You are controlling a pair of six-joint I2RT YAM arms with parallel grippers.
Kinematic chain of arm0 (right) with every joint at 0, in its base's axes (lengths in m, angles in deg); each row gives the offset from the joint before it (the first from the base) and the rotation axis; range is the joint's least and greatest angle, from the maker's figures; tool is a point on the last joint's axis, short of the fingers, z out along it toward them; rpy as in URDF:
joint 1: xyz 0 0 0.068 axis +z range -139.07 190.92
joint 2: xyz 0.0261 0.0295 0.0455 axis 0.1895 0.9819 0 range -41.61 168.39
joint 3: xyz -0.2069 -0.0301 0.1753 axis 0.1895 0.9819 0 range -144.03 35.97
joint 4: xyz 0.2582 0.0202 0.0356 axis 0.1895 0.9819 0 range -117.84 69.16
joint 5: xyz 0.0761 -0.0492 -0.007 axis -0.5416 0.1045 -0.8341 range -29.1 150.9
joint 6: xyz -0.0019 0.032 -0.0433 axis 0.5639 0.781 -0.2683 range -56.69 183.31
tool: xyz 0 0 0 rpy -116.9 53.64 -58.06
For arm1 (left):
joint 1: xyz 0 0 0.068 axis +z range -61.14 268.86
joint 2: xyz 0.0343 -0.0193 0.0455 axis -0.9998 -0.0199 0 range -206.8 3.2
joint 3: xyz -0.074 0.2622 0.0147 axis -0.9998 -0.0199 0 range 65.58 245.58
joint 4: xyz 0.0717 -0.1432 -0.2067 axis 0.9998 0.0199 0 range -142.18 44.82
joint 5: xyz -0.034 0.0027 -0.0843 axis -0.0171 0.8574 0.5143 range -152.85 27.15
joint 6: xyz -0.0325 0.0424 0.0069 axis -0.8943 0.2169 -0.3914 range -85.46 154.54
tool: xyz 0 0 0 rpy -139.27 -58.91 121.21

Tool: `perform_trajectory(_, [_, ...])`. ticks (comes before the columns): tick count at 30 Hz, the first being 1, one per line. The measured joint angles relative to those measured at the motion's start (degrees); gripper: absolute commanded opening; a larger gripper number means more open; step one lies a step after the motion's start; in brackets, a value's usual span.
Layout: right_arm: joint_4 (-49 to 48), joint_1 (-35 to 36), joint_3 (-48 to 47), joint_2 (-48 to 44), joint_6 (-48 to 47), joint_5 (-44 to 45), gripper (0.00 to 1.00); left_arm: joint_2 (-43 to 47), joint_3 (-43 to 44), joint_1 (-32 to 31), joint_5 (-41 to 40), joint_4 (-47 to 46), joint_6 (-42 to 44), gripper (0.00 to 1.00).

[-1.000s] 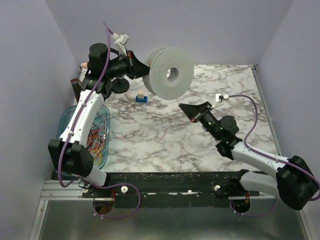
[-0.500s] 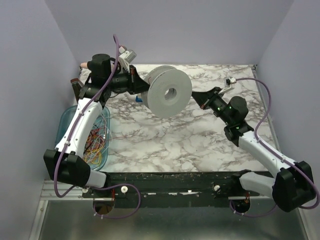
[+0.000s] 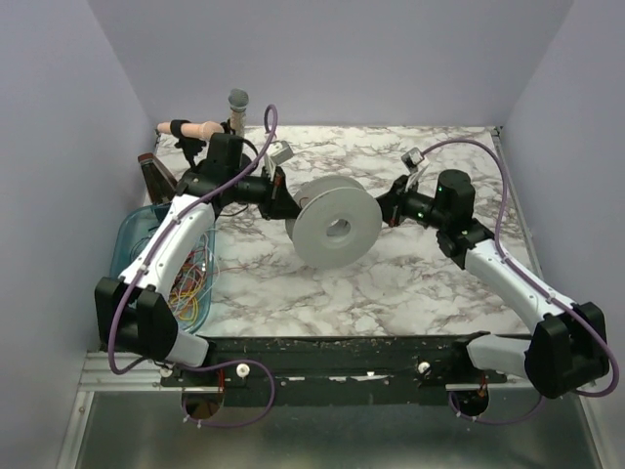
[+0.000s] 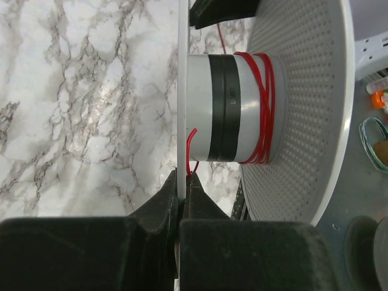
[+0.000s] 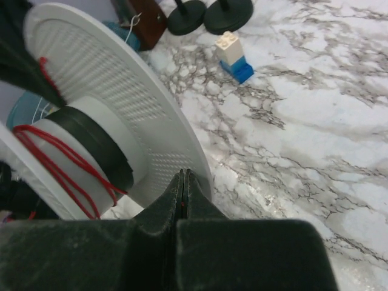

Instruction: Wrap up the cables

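Note:
A pale grey round spool point(image 3: 337, 222) hangs above the table's middle. My left gripper point(image 4: 182, 177) is shut on the edge of one spool flange point(image 4: 180, 91); it also shows in the top view point(image 3: 285, 202). A thin red cable point(image 4: 265, 103) is wound a few turns round the spool's core, with a loose end by my left fingers. My right gripper point(image 5: 183, 177) is shut on the red cable, a red speck between its jaws; it sits just right of the spool in the top view point(image 3: 383, 207). The wound cable also shows in the right wrist view point(image 5: 57, 157).
A blue tub point(image 3: 132, 234) of several loose coloured cables point(image 3: 187, 278) sits at the left edge. A small blue and white block point(image 5: 234, 56) and two black round stand bases point(image 5: 209, 12) are at the back left. A microphone-like object point(image 3: 237, 104) stands at the back.
My left arm brought the spool down and toward the table's middle. My right gripper turned nearly in place by the spool's right flange.

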Motion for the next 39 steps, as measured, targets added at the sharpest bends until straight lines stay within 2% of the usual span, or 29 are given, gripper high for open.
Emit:
perform_trajectory(8, [4.0, -0.15, 3.3, 0.37, -5.31, -8.11, 0.01, -13.27, 1.29, -1.33, 5.55, 6.58, 7.13, 0.0])
perform_trajectory(12, [4.46, -0.76, 5.07, 4.68, -4.57, -7.32, 0.01, -21.22, 4.46, -2.27, 4.66, 8.46, 7.91, 0.0])
perform_trajectory(18, [6.29, -2.05, 5.7, 11.74, -2.62, -2.89, 0.01, -32.09, 12.15, -4.33, -0.9, 9.62, 7.98, 0.0])
perform_trajectory(20, [6.71, -2.84, 5.68, 13.6, -1.92, -1.4, 0.01, -36.26, 16.39, -4.79, -1.7, 10.73, 8.17, 0.04])
perform_trajectory(25, [7.58, -6.05, 5.46, 17.31, 0.87, 1.2, 0.01, -45.42, 27.39, -4.92, -1.81, 15.72, 6.03, 0.23])
perform_trajectory(30, [7.58, -7.54, 4.48, 19.96, 3.39, 2.73, 0.01, -50.95, 34.86, -5.64, -4.57, 16.35, 3.26, 0.27])
perform_trajectory(39, [7.56, -7.93, -0.81, 26.71, 5.75, 4.94, 0.01, -58.99, 44.61, -5.64, -10.97, 17.7, 0.2, 0.41])
